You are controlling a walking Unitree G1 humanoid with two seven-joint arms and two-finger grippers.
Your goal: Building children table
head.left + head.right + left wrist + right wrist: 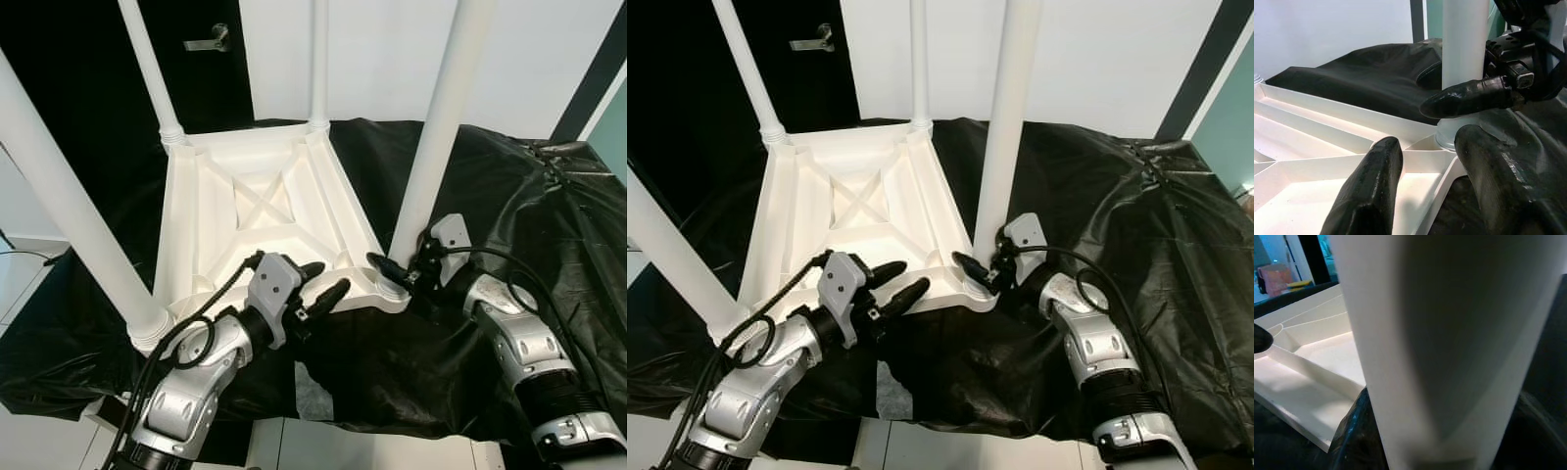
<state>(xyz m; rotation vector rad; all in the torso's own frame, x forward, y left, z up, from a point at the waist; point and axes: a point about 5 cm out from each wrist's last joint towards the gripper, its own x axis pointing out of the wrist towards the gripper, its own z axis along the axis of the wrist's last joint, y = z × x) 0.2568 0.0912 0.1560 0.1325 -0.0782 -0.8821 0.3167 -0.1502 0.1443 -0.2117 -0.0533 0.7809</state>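
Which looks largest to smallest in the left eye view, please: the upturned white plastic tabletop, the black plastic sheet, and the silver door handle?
1. Black plastic sheet
2. Upturned white plastic tabletop
3. Silver door handle, though it stands farther back

White wall (392,49), black door (88,59), metal handle (211,41).

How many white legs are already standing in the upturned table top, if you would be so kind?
4, one per corner of the table top: far left leg, far right leg, near left leg, and near right leg, whose base the right gripper grips.
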